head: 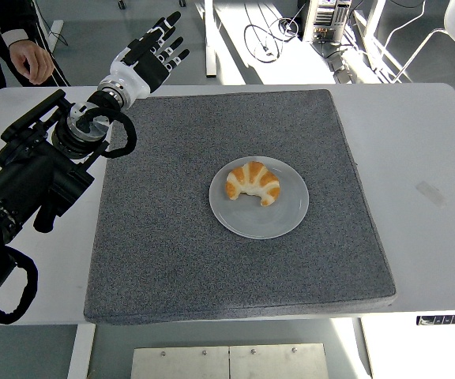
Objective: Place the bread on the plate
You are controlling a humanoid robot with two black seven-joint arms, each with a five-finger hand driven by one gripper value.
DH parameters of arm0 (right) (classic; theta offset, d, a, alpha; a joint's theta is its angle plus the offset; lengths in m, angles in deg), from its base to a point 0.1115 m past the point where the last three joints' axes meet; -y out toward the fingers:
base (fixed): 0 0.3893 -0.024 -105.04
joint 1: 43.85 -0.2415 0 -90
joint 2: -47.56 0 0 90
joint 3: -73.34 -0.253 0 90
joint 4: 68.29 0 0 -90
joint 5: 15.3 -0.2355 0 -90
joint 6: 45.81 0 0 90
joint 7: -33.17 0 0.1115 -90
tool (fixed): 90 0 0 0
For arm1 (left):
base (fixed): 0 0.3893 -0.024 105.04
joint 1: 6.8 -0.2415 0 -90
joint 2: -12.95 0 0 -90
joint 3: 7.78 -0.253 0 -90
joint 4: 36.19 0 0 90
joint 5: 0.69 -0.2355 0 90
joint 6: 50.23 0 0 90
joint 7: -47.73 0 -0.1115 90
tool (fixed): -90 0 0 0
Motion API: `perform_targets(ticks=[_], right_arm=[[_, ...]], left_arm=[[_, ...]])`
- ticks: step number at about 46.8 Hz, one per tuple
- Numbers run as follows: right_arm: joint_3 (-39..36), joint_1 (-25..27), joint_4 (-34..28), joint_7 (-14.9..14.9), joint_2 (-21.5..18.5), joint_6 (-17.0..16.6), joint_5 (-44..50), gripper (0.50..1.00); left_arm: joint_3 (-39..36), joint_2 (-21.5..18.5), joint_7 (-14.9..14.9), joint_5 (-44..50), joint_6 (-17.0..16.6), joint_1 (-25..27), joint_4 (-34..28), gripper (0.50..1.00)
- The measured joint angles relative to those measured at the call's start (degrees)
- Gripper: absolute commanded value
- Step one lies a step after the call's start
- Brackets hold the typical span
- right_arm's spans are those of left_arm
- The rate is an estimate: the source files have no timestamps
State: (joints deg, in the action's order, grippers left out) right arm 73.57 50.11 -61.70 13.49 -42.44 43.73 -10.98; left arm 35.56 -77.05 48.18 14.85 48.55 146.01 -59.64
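Note:
A golden croissant [253, 183] lies on a pale round plate [283, 215] in the middle of the grey mat [172, 237]. My left hand [150, 52] is raised beyond the mat's far left corner, well away from the plate, its white and black fingers [167, 22] spread and holding nothing. The black left arm [38, 170] runs down the left side of the table. My right arm does not appear.
A person's hand [31, 60] and dark sleeve show at the top left, just beyond the table's far edge. The white table [425, 174] surrounds the mat. Chairs and cables lie on the floor behind.

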Motion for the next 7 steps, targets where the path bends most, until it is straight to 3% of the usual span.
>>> perform_targets(ticks=[7], right_arm=[[0.1, -0.25, 0.0, 0.01, 0.0, 0.11, -0.01, 1.0]], left_arm=[[0.08, 0.0, -0.01, 0.02, -0.04, -0.4, 0.0, 0.983]])
